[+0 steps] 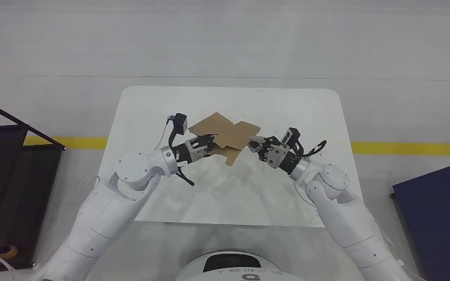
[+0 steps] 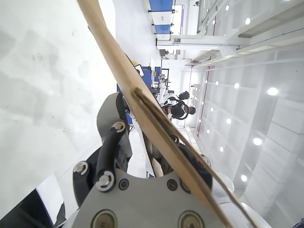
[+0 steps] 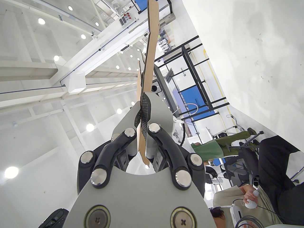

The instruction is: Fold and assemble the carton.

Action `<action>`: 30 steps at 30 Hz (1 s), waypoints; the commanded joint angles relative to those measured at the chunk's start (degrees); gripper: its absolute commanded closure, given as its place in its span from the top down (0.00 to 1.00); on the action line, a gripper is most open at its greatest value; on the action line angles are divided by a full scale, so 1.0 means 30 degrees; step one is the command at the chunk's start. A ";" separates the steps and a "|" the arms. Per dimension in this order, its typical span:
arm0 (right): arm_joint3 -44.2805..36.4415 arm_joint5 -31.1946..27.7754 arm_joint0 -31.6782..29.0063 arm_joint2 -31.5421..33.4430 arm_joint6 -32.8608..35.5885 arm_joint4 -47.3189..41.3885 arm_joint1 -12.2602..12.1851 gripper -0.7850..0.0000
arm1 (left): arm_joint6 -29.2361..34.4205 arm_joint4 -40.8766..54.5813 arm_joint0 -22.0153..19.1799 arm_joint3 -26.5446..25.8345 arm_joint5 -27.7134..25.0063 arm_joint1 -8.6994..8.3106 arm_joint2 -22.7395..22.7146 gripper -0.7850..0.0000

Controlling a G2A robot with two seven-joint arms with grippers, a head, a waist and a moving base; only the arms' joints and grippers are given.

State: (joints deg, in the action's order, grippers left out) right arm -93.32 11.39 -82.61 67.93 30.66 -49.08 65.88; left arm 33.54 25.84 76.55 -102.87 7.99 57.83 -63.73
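Station check, both arms over the white rounded-corner table (image 1: pixel 295 105)

- Task piece: the flat brown cardboard carton (image 1: pixel 226 133), still unfolded, with its panels and flaps spread out. It sits over the middle of the table, slightly toward the far edge, between the two grippers.
- Left gripper (image 1: pixel 209 144): still partly open, closing around the near left edge of the carton. In the left wrist view the carton (image 2: pixel 123 72) runs edge-on as a long tan strip straight through the left gripper (image 2: pixel 142 129). The grey finger (image 2: pixel 111 110) stands beside one face, not yet pressing; the opposite finger is mostly hidden behind the board.
- Right gripper (image 1: pixel 254 146): clamped on the near right corner. In the right wrist view the right gripper (image 3: pixel 143 112) pinches the carton (image 3: pixel 152 36), with the ribbed black pad (image 3: pixel 145 106) flat against the cardboard. Two layers of board show at the pinch.
- From the wrist views, the sheet stands apart from the tabletop. I cannot tell from the top view whether its far edge touches the table
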 commanded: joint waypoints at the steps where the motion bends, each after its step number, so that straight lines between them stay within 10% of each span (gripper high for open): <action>1: 0.0000 0.0000 0.0000 0.0000 0.0000 0.0000 0.0000 0.00 | -0.0095 0.0061 -0.0049 0.0063 0.0028 0.0044 0.0048 0.12; 2: 0.0000 0.0000 0.0000 0.0000 0.0000 0.0000 0.0000 0.00 | -0.0131 0.0079 -0.0073 0.0098 0.0033 0.0067 0.0079 0.00; 13: 0.0000 0.0000 0.0000 0.0000 0.0000 0.0000 0.0000 0.00 | -0.0304 0.0067 -0.0209 0.0502 0.0166 0.0213 -0.0061 0.00; 15: 0.0000 0.0000 0.0000 0.0000 0.0000 0.0000 0.0000 0.82 | -0.0162 0.0230 -0.0192 0.0534 0.0266 0.0217 -0.0194 0.00; 16: 0.0000 0.0000 0.0000 0.0000 0.0000 0.0000 0.0000 1.00 | 0.0027 0.0521 -0.0178 0.0561 0.0366 0.0220 -0.0283 0.00; 30: 0.0000 0.0000 0.0000 0.0000 0.0000 0.0000 0.0000 1.00 | 0.6450 1.1827 -0.0200 0.5028 0.2680 0.0102 -0.4558 0.00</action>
State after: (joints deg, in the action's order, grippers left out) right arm -93.32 11.39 -82.61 67.93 30.66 -49.08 65.88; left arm 51.32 57.85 76.08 -89.09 15.21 58.06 -76.94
